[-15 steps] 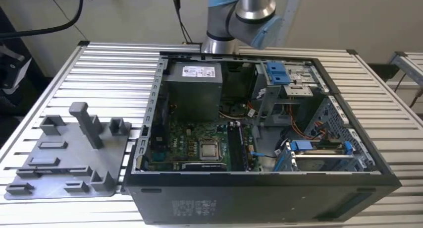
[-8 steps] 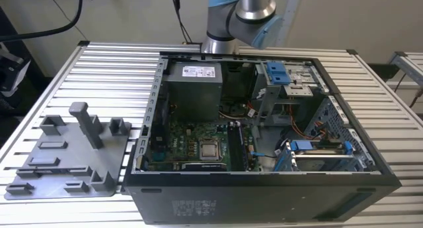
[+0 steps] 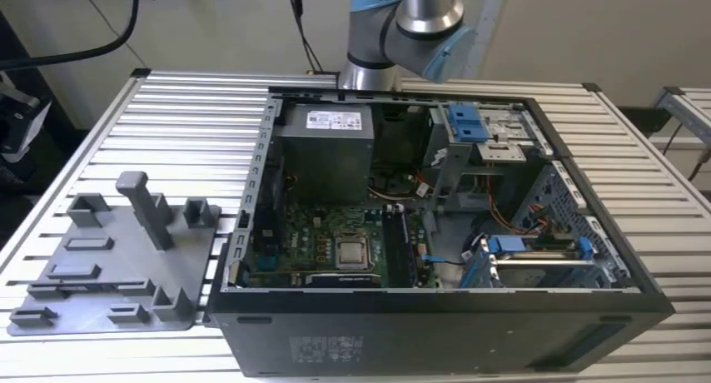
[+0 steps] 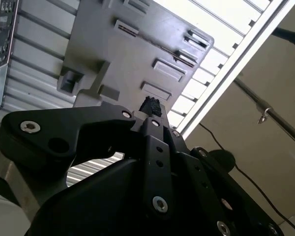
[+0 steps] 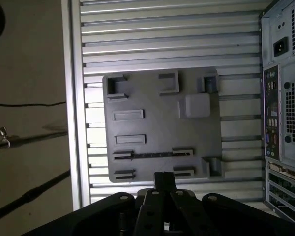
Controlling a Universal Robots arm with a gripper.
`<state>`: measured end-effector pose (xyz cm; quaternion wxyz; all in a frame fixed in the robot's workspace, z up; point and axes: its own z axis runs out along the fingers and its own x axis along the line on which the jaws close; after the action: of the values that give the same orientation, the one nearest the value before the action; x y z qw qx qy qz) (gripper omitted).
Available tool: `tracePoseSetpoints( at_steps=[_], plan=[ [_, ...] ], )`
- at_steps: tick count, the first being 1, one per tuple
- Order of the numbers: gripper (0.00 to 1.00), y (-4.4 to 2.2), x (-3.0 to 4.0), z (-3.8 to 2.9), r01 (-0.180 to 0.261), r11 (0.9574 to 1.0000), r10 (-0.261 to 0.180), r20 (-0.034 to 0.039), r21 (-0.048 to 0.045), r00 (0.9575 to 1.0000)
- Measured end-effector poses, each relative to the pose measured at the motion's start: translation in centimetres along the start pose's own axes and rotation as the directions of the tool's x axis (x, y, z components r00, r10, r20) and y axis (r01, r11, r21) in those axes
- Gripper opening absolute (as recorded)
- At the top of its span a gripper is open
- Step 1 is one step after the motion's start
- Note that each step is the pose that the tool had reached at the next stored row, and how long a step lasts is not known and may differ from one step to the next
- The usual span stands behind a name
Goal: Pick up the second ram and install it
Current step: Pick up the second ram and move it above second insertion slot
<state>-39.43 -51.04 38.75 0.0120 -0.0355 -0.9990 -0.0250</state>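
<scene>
Over the slatted metal table point(image 3: 166, 141) in the exterior view stands the open computer case point(image 3: 444, 333), the grey tray point(image 3: 111, 266) just to the exterior view's left of it, the arm point(image 3: 405, 25) and a beige wall point(image 3: 222, 25) behind. In the second wrist view the gripper point(image 4: 150, 105) hangs above the tray, pincer drawn together and empty. In the first wrist view the second ram point(image 5: 152, 155) stands edge-on in the tray's slotted holders, near the pincer's tip.

Silver arm point(image 3: 428, 8), pale-blue caps point(image 3: 454, 50); black screw-studded tool point(image 4: 150, 105).
</scene>
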Motion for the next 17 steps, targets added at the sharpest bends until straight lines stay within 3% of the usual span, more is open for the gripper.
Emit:
tracePoseSetpoints(
  at_steps=[10,17],
  plan=[
    [0.11,0.0,0.0,0.0,0.038,0.9993,-0.038,-0.0019,0.001,0.9993],
    [0.11,0.0,0.0,0.0,0.095,0.9954,-0.095,-0.0048,0.0027,0.9954]
  ],
)
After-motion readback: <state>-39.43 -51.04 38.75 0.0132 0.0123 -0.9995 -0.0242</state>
